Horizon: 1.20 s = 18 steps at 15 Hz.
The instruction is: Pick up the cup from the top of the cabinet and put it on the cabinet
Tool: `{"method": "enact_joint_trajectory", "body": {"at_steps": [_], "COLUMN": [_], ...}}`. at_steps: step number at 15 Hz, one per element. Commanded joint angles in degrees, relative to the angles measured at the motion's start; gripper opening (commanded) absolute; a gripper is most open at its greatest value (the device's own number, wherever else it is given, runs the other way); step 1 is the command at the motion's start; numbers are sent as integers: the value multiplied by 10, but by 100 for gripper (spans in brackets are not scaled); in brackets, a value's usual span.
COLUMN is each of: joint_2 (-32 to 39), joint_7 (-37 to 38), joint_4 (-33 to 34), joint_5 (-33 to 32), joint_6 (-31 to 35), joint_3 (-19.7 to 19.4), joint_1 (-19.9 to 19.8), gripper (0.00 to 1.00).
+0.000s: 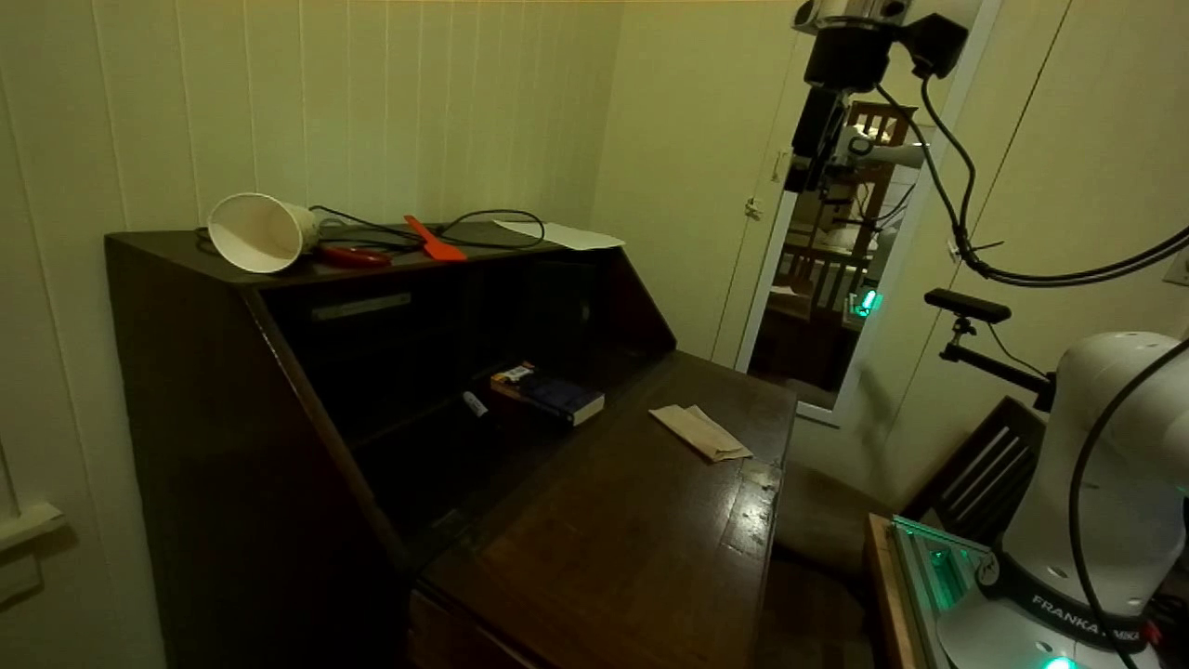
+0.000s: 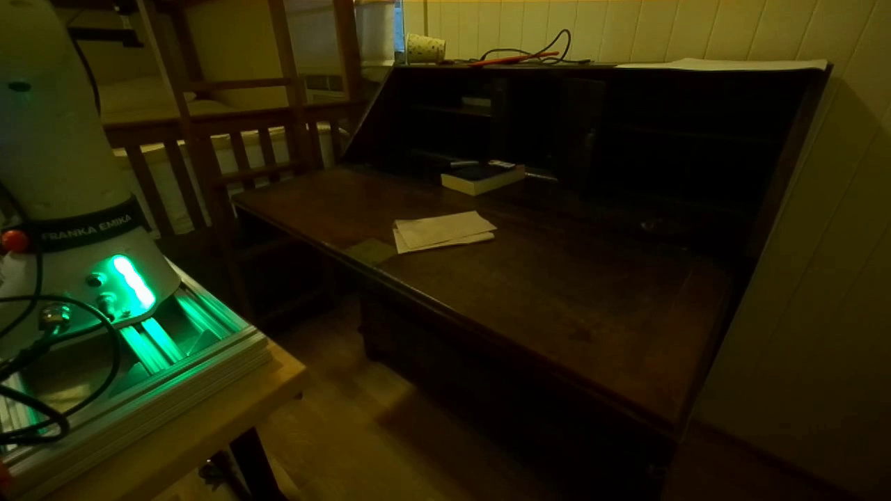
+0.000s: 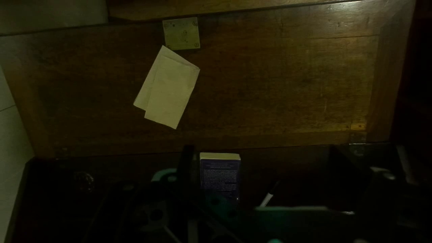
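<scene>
The white cup (image 1: 260, 234) lies on its side on the flat top of the dark brown cabinet (image 1: 594, 548), at one end, its open rim turned toward an exterior view. The cup also shows in an exterior view (image 2: 424, 49) at the end of the cabinet (image 2: 592, 292) top. My gripper (image 1: 804, 175) hangs high in an exterior view, pointing down, well apart from the cup. In the wrist view the gripper (image 3: 261, 152) has its two dark fingers wide apart with nothing held between them. The cup is out of the wrist view.
Beside the cup are a red-orange tool (image 1: 435, 243), black cables (image 1: 506, 243) and flat paper (image 1: 567, 236). A book (image 1: 548, 395) and a pen (image 3: 266, 199) lie by the inner compartments. Folded paper (image 1: 701, 433) lies on the leaf. A mirror (image 1: 817, 279) stands behind.
</scene>
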Motion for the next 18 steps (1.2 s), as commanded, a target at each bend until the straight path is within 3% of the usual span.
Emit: {"method": "enact_joint_trajectory", "body": {"at_steps": [1, 4, 7, 12, 18], "joint_2": [1, 2, 62, 216, 392], "joint_7": [-1, 22, 89, 92, 110], "joint_4": [2, 2, 41, 154, 326], "joint_5": [1, -1, -8, -18, -87], "joint_6": [-1, 14, 94, 210, 238], "joint_3": [1, 4, 7, 29, 89], "joint_1": [-1, -8, -30, -19, 14], "gripper": [100, 100, 100, 100, 100]}}
